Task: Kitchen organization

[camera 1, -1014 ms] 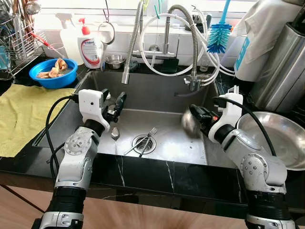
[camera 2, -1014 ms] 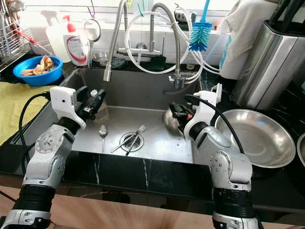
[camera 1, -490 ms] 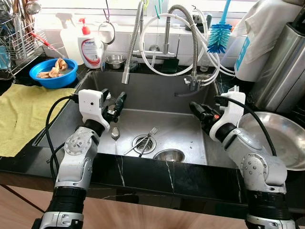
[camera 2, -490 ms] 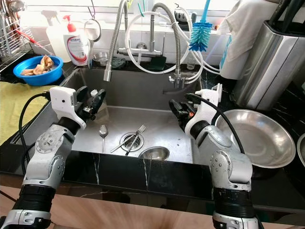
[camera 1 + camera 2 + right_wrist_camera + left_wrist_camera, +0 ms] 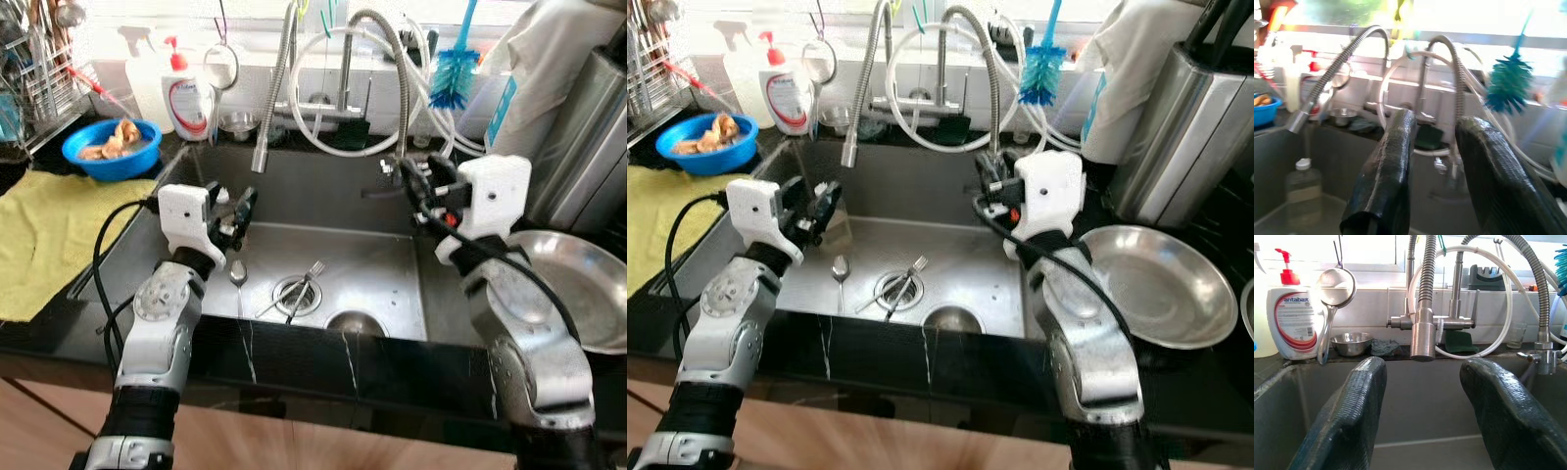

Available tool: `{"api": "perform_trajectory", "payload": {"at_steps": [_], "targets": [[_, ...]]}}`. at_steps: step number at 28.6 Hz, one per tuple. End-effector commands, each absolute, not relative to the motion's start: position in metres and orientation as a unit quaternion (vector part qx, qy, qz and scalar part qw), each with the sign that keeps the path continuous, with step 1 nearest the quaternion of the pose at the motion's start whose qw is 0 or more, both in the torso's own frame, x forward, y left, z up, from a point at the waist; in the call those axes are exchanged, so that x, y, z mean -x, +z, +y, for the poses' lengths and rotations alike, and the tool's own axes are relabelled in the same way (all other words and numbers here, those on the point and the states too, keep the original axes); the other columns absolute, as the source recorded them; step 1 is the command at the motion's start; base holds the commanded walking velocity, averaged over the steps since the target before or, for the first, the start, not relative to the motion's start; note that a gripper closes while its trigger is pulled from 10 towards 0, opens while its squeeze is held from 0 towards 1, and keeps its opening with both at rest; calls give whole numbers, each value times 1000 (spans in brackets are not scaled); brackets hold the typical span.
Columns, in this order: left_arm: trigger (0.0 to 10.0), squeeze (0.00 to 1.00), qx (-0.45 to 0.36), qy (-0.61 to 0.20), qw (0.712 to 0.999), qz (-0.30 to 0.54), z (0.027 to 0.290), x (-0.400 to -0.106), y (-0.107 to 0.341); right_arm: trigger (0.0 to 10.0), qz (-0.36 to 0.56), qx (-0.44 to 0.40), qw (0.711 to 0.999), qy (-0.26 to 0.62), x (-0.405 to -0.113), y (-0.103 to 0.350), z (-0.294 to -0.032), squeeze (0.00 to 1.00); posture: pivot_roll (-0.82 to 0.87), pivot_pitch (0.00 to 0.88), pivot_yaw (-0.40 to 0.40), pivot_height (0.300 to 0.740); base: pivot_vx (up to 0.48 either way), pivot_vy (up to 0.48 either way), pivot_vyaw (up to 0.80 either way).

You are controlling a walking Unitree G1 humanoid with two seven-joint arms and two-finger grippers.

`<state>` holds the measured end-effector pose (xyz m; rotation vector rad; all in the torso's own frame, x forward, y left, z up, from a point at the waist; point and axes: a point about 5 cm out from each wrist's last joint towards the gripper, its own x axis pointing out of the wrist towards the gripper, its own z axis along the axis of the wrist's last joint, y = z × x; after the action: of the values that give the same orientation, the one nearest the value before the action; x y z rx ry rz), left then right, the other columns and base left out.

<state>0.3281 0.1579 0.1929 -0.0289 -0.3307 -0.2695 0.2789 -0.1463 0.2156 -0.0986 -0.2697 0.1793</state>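
Grippers hung spread and empty over the sink [image 5: 196,162].
Small steel bowl [image 5: 356,322] lay on the basin floor, well below right gripper [image 5: 411,182]; left gripper [image 5: 238,208] hovered left, apart.

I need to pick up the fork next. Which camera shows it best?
The left eye view: the fork lies in plain sight across the drain on the sink floor. The right eye view shows it equally well. The wrist views look at the faucet instead.

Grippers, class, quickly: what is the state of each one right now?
Left gripper: open, holding nothing, over the sink.
Right gripper: open, holding nothing, raised near the faucet hoses.
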Motion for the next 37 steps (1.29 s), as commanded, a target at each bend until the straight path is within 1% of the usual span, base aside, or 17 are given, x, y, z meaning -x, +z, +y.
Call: {"api": "perform_trajectory", "payload": {"at_steps": [1,3,6,8,10,14,15,17,18,19,20,22,25,27,32,35,37], "targets": [[10000,0,11,-130,977,-167,158,-329,193,10000,-147,55,985,71,-274,219,-149,0,-77,0,-3,740,0,0,0],[10000,0,10,-129,977,-168,158,-329,193,10000,-136,55,987,62,-271,214,-152,0,-78,0,-5,740,0,0,0],[10000,0,10,-128,978,-167,158,-329,193,10000,-123,45,991,18,-265,210,-169,0,-79,0,-5,740,0,0,0],[10000,0,9,-127,978,-167,159,-329,193,10000,-126,48,991,2,-264,212,-174,0,-79,0,-5,740,0,0,0],[10000,0,-7,-119,977,-179,161,-328,195,10000,-162,85,983,-35,-253,221,-177,0,-81,0,-3,740,0,0,0],[10000,0,-46,-121,969,-209,159,-325,206,10000,-180,120,976,-24,-239,219,-173,0,-84,0,-3,740,0,0,0],[10000,0,-46,-121,969,-209,159,-325,206,10000,-180,120,976,-24,-239,219,-173,0,-84,0,-3,740,0,0,0],[10000,0,-63,-125,964,-226,159,-322,215,10000,-170,124,977,-30,-234,216,-181,0,-82,0,-5,740,0,0,0],[10000,0,-63,-125,964,-226,159,-322,215,10000,-170,124,977,-30,-234,216,-181,0,-82,0,-5,740,0,0,0],[10000,0,-85,-137,962,-222,162,-320,214,10000,-160,126,978,-41,-234,214,-190,0,-80,0,-4,740,0,0,0],[10000,0,-100,-141,961,-217,165,-318,211,10000,-157,132,978,-43,-235,213,-193,0,-76,0,-2,740,0,0,0],[10000,0,-123,-142,960,-209,170,-317,207,10000,-154,139,977,-44,-235,211,-196,0,-72,0,-1,740,0,0,0],[10000,0,-156,-120,962,-189,190,-312,201,10000,-152,144,977,-49,-234,209,-199,0,-62,0,2,740,0,0,0],[10000,0,-164,-117,961,-187,194,-311,200,10000,-152,145,976,-49,-233,209,-199,0,-57,0,2,740,0,0,0],[10000,0,-196,-92,962,-168,221,-297,197,10000,-149,140,978,-50,-231,207,-204,0,-52,0,8,740,0,0,0],[10000,0,-199,-79,963,-165,228,-291,197,10000,-149,139,978,-53,-231,207,-206,0,-51,0,9,740,0,0,0],[10000,0,-216,-78,960,-159,234,-284,197,10000,-148,142,977,-52,-230,206,-207,0,-50,0,10,740,0,0,0]]}}
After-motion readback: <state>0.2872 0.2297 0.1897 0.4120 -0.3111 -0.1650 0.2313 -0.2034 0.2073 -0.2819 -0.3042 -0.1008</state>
